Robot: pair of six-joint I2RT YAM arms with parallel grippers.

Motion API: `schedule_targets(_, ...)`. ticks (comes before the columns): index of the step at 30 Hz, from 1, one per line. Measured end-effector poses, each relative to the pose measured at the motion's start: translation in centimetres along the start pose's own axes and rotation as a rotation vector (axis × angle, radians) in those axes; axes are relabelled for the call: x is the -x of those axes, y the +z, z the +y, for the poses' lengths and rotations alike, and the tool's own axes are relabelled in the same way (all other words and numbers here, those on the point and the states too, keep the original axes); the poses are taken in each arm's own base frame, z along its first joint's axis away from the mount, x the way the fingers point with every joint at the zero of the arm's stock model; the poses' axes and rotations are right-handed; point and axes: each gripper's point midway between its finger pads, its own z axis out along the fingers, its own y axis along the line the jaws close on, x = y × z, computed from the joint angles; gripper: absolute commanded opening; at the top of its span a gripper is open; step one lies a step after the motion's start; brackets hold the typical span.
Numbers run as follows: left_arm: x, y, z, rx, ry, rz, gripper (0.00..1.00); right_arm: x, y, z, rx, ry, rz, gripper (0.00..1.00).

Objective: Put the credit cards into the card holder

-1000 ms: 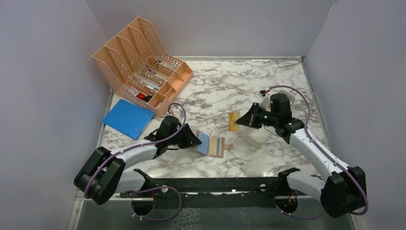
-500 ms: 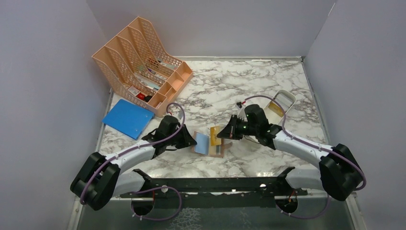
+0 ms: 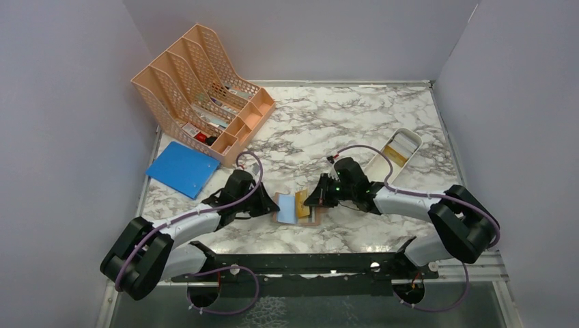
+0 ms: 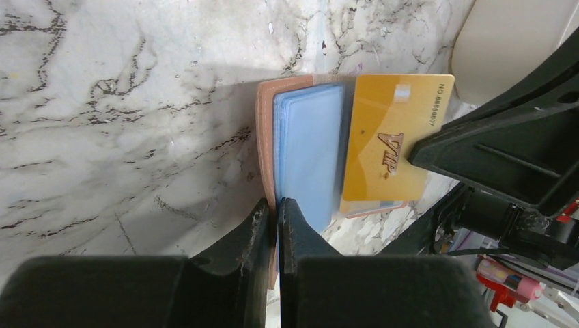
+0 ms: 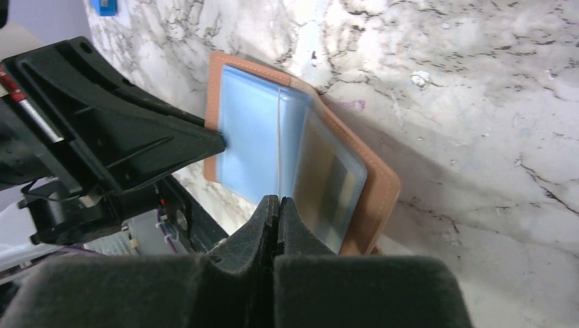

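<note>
The card holder (image 3: 287,208) lies open on the marble, pinkish-tan outside with light blue lining. My left gripper (image 3: 270,205) is shut on its left flap; in the left wrist view the gripper (image 4: 276,207) pinches the tan edge and blue lining (image 4: 311,147). My right gripper (image 3: 313,202) is shut on a gold credit card (image 3: 302,204) marked VIP (image 4: 392,147), held over the holder's right half. In the right wrist view the right gripper (image 5: 276,203) is closed, with the card edge-on above the lining (image 5: 249,143). Another yellowish card (image 3: 394,152) lies in the white tray.
A white oblong tray (image 3: 407,137) stands at the back right of the holder. A peach mesh file organiser (image 3: 198,89) stands at the back left, with a blue flat folder (image 3: 181,169) in front of it. Grey walls enclose the table.
My right gripper has carried the gold card left from beside the tray down to the open holder. My left gripper has closed further on the holder's flap and has barely shifted.
</note>
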Motion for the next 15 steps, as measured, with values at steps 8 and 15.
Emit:
schedule_targets(8,-0.6,0.0,0.6,0.007,-0.015,0.010,0.12,-0.5,0.8,-1.5,-0.048,0.020,-0.002,0.01)
schedule_targets(15,-0.8,0.2,1.0,0.022,-0.021,0.019,0.12,-0.6,1.2,-1.3,-0.042,0.031,-0.011,0.01)
